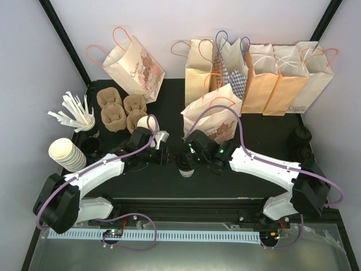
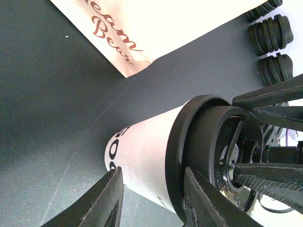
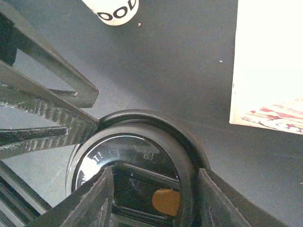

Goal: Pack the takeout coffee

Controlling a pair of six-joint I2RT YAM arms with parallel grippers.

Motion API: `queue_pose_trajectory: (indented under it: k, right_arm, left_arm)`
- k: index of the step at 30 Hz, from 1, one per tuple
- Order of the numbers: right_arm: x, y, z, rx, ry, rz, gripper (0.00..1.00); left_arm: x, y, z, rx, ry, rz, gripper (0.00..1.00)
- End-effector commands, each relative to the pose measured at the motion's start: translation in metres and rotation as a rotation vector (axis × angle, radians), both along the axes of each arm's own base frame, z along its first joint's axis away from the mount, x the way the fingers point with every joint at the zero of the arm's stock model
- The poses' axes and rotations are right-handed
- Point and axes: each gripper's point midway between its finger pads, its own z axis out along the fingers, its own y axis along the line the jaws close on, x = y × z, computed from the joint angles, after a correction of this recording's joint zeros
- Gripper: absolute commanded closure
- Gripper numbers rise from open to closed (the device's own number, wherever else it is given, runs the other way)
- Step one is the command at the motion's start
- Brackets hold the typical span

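Coffee [image 1: 185,168] (upright) btwn R jaws

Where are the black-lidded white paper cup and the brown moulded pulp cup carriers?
Black-lidded white paper cup [image 2: 142,153]: left wrist view, white side wall.
Brown moulded pulp cup carriers [image 1: 113,117]: top external view, near-left carrier.
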Motion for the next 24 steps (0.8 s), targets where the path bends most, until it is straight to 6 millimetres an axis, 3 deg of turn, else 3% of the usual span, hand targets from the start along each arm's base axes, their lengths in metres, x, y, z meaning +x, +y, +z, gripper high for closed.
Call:
queue_pose_trajectory:
  k: [1, 9, 24]
  right_arm:
    - [-0.001, 0.012, 0.001, 0.041, 0.013, 0.011, 0.49]
    - [-0.006, 0.01, -0.014, 0.029, 0.057, 0.015, 0.49]
    - [-0.023, 0.009, -0.036, 0.061, 0.154, 0.039, 0.49]
  left_arm:
    - [0.011, -0.003, 0.008, -0.01, -0.041, -0.001, 0.62]
    - [0.007, -0.004, -0.009, -0.008, -0.001, -0.003, 0.64]
    - [-0.003, 0.0, -0.023, 0.004, 0.035, -0.008, 0.65]
